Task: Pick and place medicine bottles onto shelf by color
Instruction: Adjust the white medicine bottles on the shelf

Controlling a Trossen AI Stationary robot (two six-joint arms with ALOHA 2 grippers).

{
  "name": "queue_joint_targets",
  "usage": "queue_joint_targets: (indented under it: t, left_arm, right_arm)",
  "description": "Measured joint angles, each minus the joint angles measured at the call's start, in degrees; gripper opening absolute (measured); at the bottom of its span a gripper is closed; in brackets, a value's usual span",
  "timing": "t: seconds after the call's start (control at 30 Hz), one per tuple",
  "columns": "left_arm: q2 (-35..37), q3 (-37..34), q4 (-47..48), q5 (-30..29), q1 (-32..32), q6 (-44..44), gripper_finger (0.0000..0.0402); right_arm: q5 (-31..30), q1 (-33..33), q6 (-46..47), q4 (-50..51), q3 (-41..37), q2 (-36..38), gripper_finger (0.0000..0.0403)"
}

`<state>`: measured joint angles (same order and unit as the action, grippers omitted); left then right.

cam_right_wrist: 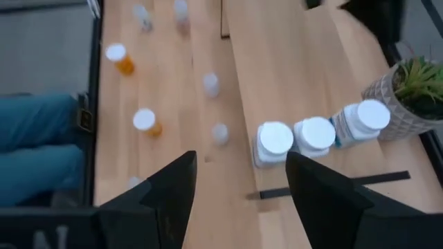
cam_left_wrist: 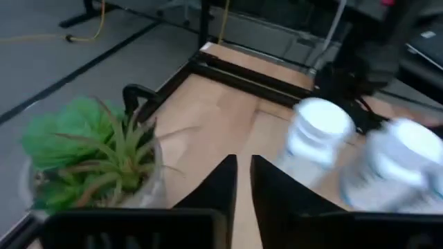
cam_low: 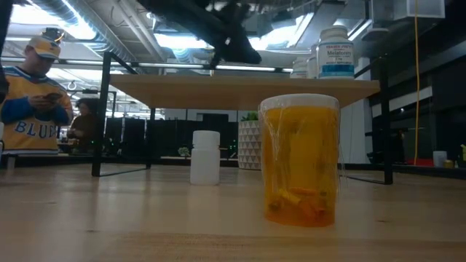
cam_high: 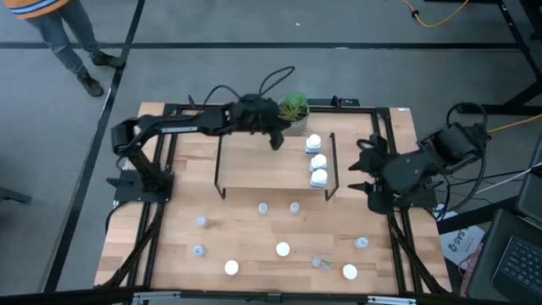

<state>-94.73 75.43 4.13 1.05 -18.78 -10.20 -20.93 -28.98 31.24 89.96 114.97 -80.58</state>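
Note:
The shelf (cam_high: 271,165) stands at the table's far middle, and three white medicine bottles (cam_high: 318,161) stand in a row on its right end. My left gripper (cam_high: 275,140) hovers above the shelf's far edge beside the potted plant (cam_high: 294,108). It is shut with nothing between its fingers (cam_left_wrist: 243,187), and the nearest white bottle (cam_left_wrist: 315,135) stands just ahead of it. My right gripper (cam_high: 362,165) hangs open over the table just right of the shelf, looking down on the three bottles (cam_right_wrist: 315,138). Several small pale and orange-tinted bottles (cam_high: 282,249) stand scattered on the near tabletop.
In the low view an orange bottle (cam_low: 300,160) and a white one (cam_low: 204,157) stand on the table in front of the shelf board (cam_low: 240,89). One bottle (cam_high: 321,263) lies on its side near the front edge. A person (cam_low: 33,94) stands beyond the table.

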Motion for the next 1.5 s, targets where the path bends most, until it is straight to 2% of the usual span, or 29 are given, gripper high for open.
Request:
queue_joint_targets:
  t: [0.1, 0.2, 0.33, 0.9, 1.37, 1.5]
  left_arm:
    - [-5.07, 4.96, 1.48, 2.38, -0.08, 0.12, 0.0005]
    - [-9.41, 9.89, 4.00, 4.02, 0.55, 1.05, 0.0005]
    - [-11.22, 13.79, 10.24, -2.60, 0.68, 2.78, 0.0001]
    - [-15.71, 14.19, 8.89, -3.44, 3.32, 2.89, 0.0000]
    - [-15.79, 14.50, 8.14, -2.85, 4.28, 2.94, 0.0000]
    - [-16.07, 14.49, 6.36, -1.01, 4.45, 3.25, 0.0000]
  right_arm:
    - [-0.04, -0.16, 0.00, 0.05, -2.62, 0.00, 0.0224]
    - [-0.35, -0.16, 0.05, 0.10, -4.18, -0.04, 0.0224]
    - [-0.01, -0.16, 1.55, 0.05, -4.67, -0.03, 0.0224]
    - [1.03, -0.16, 1.66, 0.04, -4.65, 0.00, 0.0224]
    - [0.91, -0.16, 0.58, 0.04, -4.65, 0.00, 0.0224]
    - [0.92, -0.16, 0.48, 0.05, -4.65, 0.00, 0.0224]
